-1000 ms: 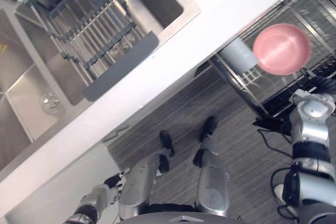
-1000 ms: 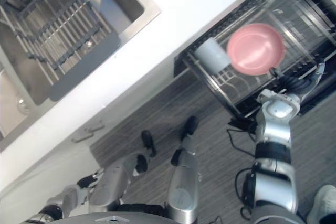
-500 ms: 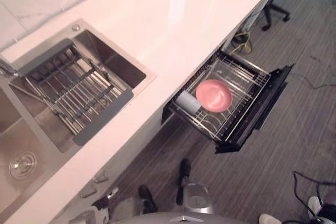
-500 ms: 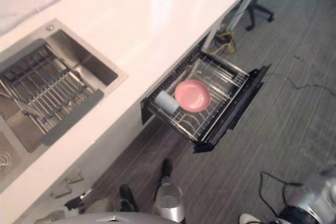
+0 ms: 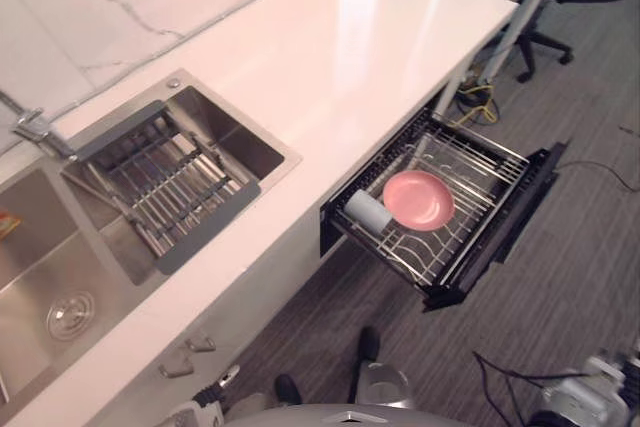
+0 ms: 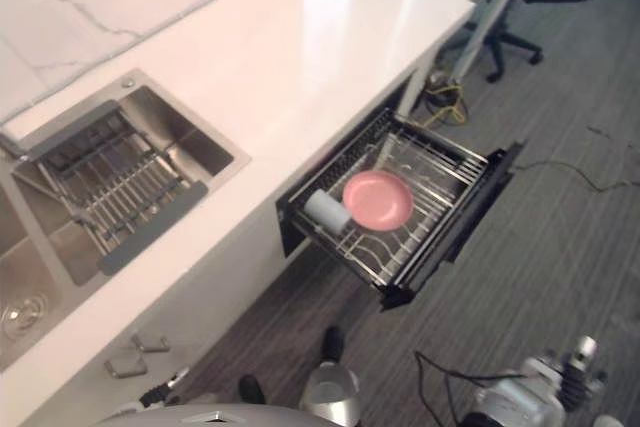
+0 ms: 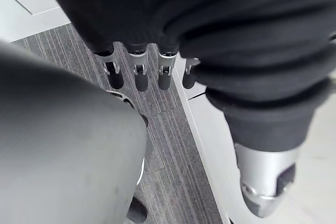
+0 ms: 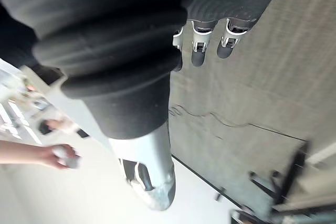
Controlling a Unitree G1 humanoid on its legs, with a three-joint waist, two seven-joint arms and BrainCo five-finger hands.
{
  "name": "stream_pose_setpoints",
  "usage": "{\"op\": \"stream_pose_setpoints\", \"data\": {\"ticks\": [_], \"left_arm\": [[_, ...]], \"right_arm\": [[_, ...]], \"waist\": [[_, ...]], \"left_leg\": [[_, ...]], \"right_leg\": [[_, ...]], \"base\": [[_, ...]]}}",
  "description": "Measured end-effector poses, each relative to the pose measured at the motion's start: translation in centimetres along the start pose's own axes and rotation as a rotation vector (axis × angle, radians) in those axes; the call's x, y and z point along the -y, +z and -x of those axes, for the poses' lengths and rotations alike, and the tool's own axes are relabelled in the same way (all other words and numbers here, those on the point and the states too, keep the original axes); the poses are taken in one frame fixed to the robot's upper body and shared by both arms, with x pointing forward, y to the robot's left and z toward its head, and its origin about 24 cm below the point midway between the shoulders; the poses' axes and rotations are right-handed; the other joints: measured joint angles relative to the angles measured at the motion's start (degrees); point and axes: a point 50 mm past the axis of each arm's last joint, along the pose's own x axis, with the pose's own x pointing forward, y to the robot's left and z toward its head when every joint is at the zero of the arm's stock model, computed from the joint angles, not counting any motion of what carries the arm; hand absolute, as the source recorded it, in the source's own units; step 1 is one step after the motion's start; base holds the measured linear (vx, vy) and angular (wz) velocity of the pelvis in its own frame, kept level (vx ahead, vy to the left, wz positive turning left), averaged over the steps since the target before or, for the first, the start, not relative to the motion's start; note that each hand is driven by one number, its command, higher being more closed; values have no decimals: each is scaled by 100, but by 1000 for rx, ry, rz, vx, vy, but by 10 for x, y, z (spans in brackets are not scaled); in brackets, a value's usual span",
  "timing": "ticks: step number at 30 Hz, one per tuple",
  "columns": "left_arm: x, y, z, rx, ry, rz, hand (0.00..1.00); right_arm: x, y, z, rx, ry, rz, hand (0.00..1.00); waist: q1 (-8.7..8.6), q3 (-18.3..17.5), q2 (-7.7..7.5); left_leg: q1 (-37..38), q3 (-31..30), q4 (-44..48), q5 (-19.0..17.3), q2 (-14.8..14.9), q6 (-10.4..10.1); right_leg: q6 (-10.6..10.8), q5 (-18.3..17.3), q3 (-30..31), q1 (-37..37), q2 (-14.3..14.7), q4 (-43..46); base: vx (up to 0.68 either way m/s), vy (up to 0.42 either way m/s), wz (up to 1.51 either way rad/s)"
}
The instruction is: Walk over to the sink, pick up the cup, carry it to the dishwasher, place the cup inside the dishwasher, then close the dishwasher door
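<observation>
Left wrist view shows left robot hand (image 7: 137, 74) slack, empty.

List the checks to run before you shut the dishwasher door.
1. Cup in the dishwasher rack, lying beside the pink plate: ok.
2. Left hand empty, fingers straight: ok.
3. Right hand empty: ok.
4. Dishwasher door within a hand's touch: not ok, both hands hang apart from it.
5. Nothing standing above the rack's rim: ok.

Pale cup (image 5: 367, 209) lies on its side in the dishwasher (image 5: 512, 209); its drawer stands open.
</observation>
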Motion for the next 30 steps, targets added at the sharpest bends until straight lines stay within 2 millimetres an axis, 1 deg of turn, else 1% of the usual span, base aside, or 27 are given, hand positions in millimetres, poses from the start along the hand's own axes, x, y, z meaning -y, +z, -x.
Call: {"op": "stream_pose_setpoints", "data": {"ticks": [1, 2, 3, 5, 7, 8, 11, 16, 19, 20, 21, 24, 25, 26, 27, 29, 30], "left_arm": [[0, 1, 0, 10, -4, 13, 0], [1, 2, 0, 17, -7, 26, 0], [1, 2, 0, 19, -7, 33, 0], [2, 3, 0, 29, -15, 42, 0], [3, 5, 0, 43, -25, 41, 0], [2, 5, 0, 44, -28, 38, 0], [2, 6, 0, 47, -29, 38, 0], [3, 7, 0, 55, -32, 36, 0], [5, 10, 0, 68, -38, 32, 0], [6, 12, 0, 73, -43, 29, 0], [5, 12, 0, 71, -43, 25, 0], [4, 2, 0, 33, -39, 13, 0], [2, -5, 0, 13, -41, 8, 0], [2, -9, 0, 1, -45, 9, 0], [2, -12, 0, -4, -46, 10, 0], [3, -11, 0, -3, -63, 7, 0], [4, -10, 0, 0, -70, 7, 0]], "right_arm": [[-3, -12, 1, -47, 23, 7, 0], [-7, -25, 2, -91, 31, 13, 0], [-8, -31, 3, -112, 35, 14, 0], [-15, -56, 12, -185, 63, 51, 0], [-11, -56, 15, -189, 67, 98, 0], [-13, -60, 16, -215, 96, 162, 0], [-19, -65, 16, -240, 133, 218, 0], [-31, -83, 17, -335, 199, 310, 0], [-50, -95, 16, -359, 244, 314, 0], [-60, -100, 15, -370, 273, 347, 0], [-70, -107, 14, -389, 292, 359, 0], [-90, -116, 14, -414, 354, 402, 0], [-101, -119, 12, -422, 382, 421, 0], [-105, -121, 10, -428, 391, 441, 0], [-110, -122, 8, -430, 396, 449, 0], [-134, -127, 4, -440, 427, 453, 0], [-140, -129, 3, -439, 429, 447, 0]], "waist": [[72, -13, 28], [119, -29, 56], [132, -28, 55], [221, 6, 53], [263, 62, 39], [247, 83, 36], [253, 104, 42], [272, 148, 77], [329, 254, 140], [394, 323, 190], [417, 354, 232], [450, 433, 353], [453, 481, 427], [460, 497, 460], [471, 504, 479], [551, 659, 530], [558, 707, 534]], "left_leg": [[-6, -48, -57, 61, -3, -6], [-21, -162, -56, 106, 3, 30], [-14, -187, -54, 114, 6, 24], [82, -327, -61, 143, 23, -20], [143, -367, -62, 141, 33, -28], [137, -444, -62, 140, 35, -32], [125, -478, -61, 166, 49, -75], [88, -639, -62, 256, 94, -211], [13, -790, -64, 316, 127, -248], [-10, -797, -57, 325, 145, -256], [-56, -813, -47, 333, 160, -268], [-71, -858, -50, 366, 176, -303], [-99, -903, -53, 402, 184, -294], [-142, -920, -53, 446, 189, -285], [-184, -930, -52, 481, 190, -278], [-364, -950, -74, 656, 188, -278], [-435, -953, -80, 696, 184, -296]], "right_leg": [[1, -5, -71, 10, 0, 0], [2, -9, -166, 46, -1, 1], [3, -22, -222, 82, -1, 1], [12, -100, -417, 275, -2, 1], [27, -137, -483, 373, 0, 1], [38, -152, -561, 397, 0, 1], [33, -169, -607, 411, 5, 3], [-13, -260, -776, 423, 10, 97], [-31, -356, -925, 409, 11, 177], [-75, -374, -934, 397, 24, 187], [-98, -363, -942, 379, 35, 185], [-125, -364, -972, 376, 48, 191], [-139, -375, -1023, 356, 43, 233], [-134, -383, -1049, 302, 29, 291], [-145, -412, -1055, 231, 8, 370], [-236, -530, -1066, -135, -116, 759], [-270, -562, -1079, -236, -156, 864]], "base": [[47, 10, 37], [58, 10, 38], [81, 11, 42], [80, 13, 40], [54, 7, 22], [38, 5, 15], [9, 2, 9], [-39, -22, 15], [-96, -38, 27], [-103, -31, 8], [-100, -31, 4], [-42, -24, 7], [-12, -16, 15], [-7, -12, 15], [12, 1, 11], [15, 1, 10], [-11, -3, 17]]}}
